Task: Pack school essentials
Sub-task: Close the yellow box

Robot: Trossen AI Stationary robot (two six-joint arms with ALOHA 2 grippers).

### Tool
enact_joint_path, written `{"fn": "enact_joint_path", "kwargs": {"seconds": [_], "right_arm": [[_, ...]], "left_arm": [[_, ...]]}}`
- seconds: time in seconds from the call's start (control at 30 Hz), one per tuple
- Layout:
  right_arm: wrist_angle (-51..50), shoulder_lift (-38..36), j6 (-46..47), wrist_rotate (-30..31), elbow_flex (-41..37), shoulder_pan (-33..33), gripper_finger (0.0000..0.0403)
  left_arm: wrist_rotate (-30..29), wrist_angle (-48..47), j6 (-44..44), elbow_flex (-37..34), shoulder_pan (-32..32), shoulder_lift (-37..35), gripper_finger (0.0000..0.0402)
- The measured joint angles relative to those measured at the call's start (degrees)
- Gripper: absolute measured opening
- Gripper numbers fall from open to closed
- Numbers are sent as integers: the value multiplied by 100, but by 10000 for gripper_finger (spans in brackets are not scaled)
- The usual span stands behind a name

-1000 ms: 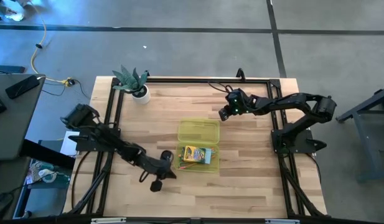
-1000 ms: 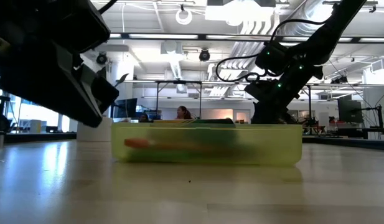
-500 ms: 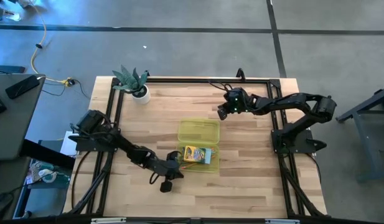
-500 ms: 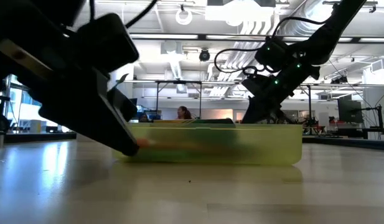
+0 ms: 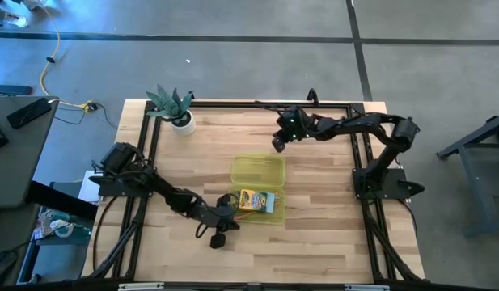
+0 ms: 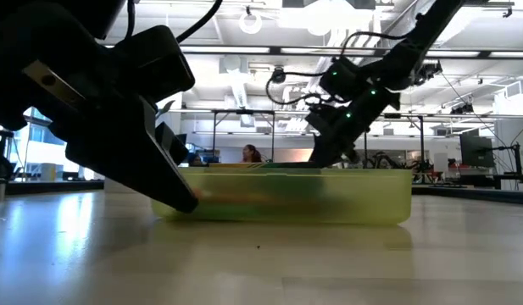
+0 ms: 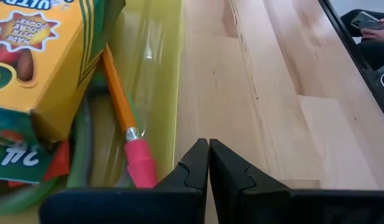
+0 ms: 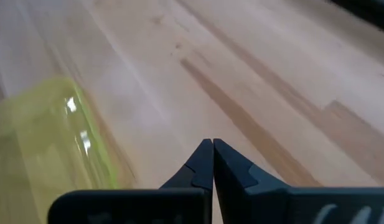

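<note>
The translucent yellow-green case (image 5: pixel 258 184) lies open mid-table. Its base holds the crayon box (image 5: pixel 260 200), also in the left wrist view (image 7: pixel 42 56), an orange pencil (image 7: pixel 117 93) with a pink eraser end, and something green (image 7: pixel 79 155) under the box. My left gripper (image 5: pixel 231 212) is shut, low at the table, by the near left corner of the case base; it also shows in the low view (image 6: pixel 189 203). My right gripper (image 5: pixel 278 145) is shut and empty, in the air just beyond the far right corner of the lid (image 8: pixel 48 143). My left gripper's shut fingertips (image 7: pixel 198 155) stand right beside the outer face of the case's near wall, pointing along it, low over the table. I cannot tell whether they touch the wall.
A small green plant in a white pot (image 5: pixel 175 109) stands at the far left corner. A black frame (image 5: pixel 233 103) runs along the table's edges. Bare wood lies near and to the right of the case (image 5: pixel 330 218).
My left gripper has gone toward the table's right edge and down to the case's near left corner, then stayed there. My right gripper has gone toward the table's left and far edges, staying in the air. The case has not moved.
</note>
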Motion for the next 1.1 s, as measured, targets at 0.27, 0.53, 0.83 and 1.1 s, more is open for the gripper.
{"fn": "enact_joint_path", "kwargs": {"seconds": [0.27, 0.53, 0.83, 1.1], "right_arm": [[-834, 670, -407, -622, 654, 38, 0], [-1281, 1271, -700, -1311, 1189, 79, 0], [-1700, 1343, -912, -1618, 1625, 137, 0], [-1938, 1339, -959, -1449, 1703, 177, 0]], "left_arm": [[-35, 51, -1, 0, 65, -2, 5], [-37, 107, -284, 0, 188, -4, 5], [-43, 142, -310, 0, 190, -4, 5], [-46, 152, -448, 0, 190, -5, 5]]}}
